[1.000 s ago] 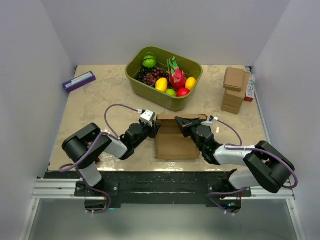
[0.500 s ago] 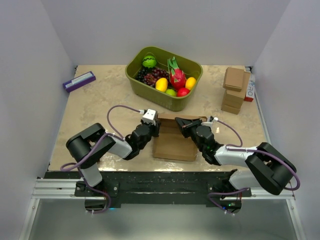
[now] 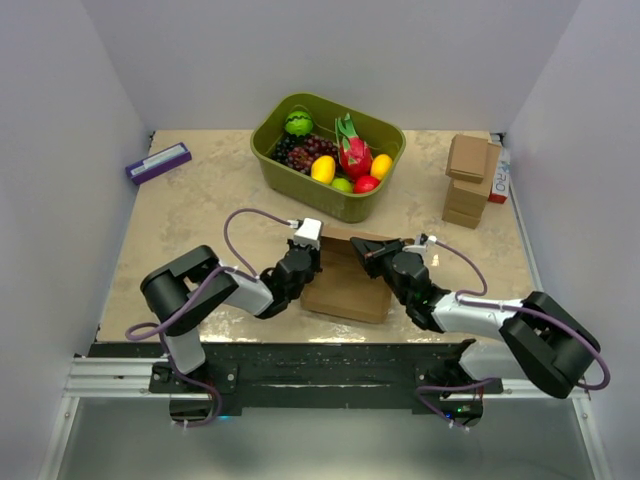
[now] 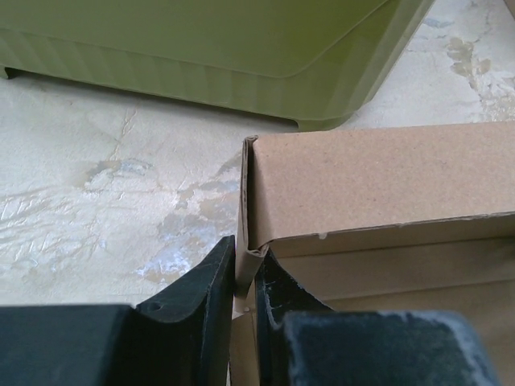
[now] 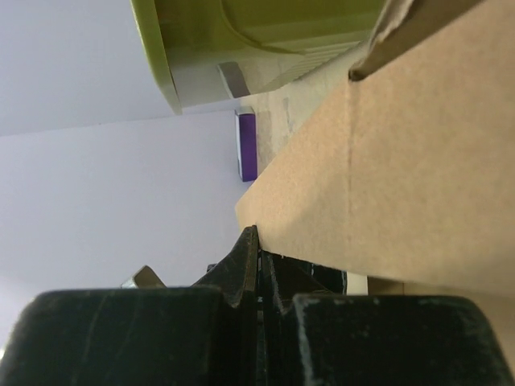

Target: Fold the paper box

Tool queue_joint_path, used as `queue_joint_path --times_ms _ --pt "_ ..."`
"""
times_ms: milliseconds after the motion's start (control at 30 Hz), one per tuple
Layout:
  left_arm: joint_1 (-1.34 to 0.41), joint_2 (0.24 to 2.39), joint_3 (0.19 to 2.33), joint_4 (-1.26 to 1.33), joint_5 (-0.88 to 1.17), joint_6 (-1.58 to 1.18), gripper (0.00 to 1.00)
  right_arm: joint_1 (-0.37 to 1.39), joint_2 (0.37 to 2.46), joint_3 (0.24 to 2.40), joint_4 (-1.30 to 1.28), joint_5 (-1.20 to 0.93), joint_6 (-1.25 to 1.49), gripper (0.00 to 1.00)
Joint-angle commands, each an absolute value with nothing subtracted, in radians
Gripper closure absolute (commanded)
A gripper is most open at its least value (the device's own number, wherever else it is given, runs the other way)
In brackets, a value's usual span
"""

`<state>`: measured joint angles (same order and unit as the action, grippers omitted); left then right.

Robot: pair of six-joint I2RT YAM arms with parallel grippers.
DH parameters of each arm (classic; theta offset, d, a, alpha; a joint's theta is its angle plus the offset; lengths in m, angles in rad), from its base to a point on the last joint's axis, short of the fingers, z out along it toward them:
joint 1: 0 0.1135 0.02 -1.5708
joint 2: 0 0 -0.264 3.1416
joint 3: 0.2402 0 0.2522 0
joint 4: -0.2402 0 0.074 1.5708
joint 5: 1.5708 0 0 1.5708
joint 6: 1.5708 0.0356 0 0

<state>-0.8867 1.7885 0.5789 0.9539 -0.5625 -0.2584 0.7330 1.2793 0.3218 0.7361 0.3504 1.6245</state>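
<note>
The paper box (image 3: pixel 347 288) is lying on the bench (image 3: pixel 195 215) at the middle of its near edge. The left end effector (image 4: pixel 245 269) is clamping the box's left wall, while the right end effector (image 5: pixel 259 256) is pinching, fingers almost together, a cardboard panel on the right side

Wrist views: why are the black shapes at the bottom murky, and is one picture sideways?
Left wrist view: the left gripper sits near the lens, dark with little detail, while the paper box is sharp. Right wrist view: yes, turned sideways; the right gripper is equally dark.
</note>
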Motion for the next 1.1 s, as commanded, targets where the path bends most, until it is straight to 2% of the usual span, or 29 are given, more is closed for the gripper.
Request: queue_joint_path --times_ms 0,167,267,300,333,400,433,567,667,800,1067 --pt "-0.861 1.822 0.583 0.83 -0.765 -0.201 1.0 0.739 1.258 0.319 0.612 0.396 1.605 1.0" --pt "-0.862 1.801 0.578 0.822 -0.701 -0.183 1.0 0.738 1.212 0.331 0.583 0.403 1.557 1.0" --pt "-0.859 1.773 0.601 0.737 -0.62 -0.189 1.0 0.739 1.138 0.347 0.536 0.391 1.487 0.82" --pt "-0.858 1.763 0.606 0.669 -0.602 -0.199 1.0 0.738 1.114 0.356 0.476 0.39 1.439 0.72" --pt "-0.856 1.75 0.607 0.648 -0.583 -0.201 1.0 0.739 1.085 0.373 0.444 0.385 1.412 0.56" --pt "-0.836 1.714 0.61 0.561 -0.508 -0.222 1.0 0.738 0.991 0.396 0.329 0.38 1.3 0.41" --pt "-0.824 1.703 0.612 0.536 -0.482 -0.23 1.0 0.738 0.959 0.423 0.278 0.387 1.261 0.3" --pt "-0.735 1.645 0.598 0.457 -0.28 -0.247 1.0 0.732 0.783 0.488 0.04 0.48 1.07 0.1" --pt "-0.697 1.609 0.598 0.417 -0.178 -0.249 1.0 0.701 0.747 0.532 -0.115 0.511 0.956 0.07" --pt "-0.64 1.582 0.618 0.325 -0.049 -0.259 1.0 0.657 0.776 0.561 -0.231 0.483 0.841 0.08" --pt "-0.606 1.582 0.653 0.259 0.043 -0.244 1.0 0.655 0.874 0.581 -0.196 0.445 0.641 0.14"
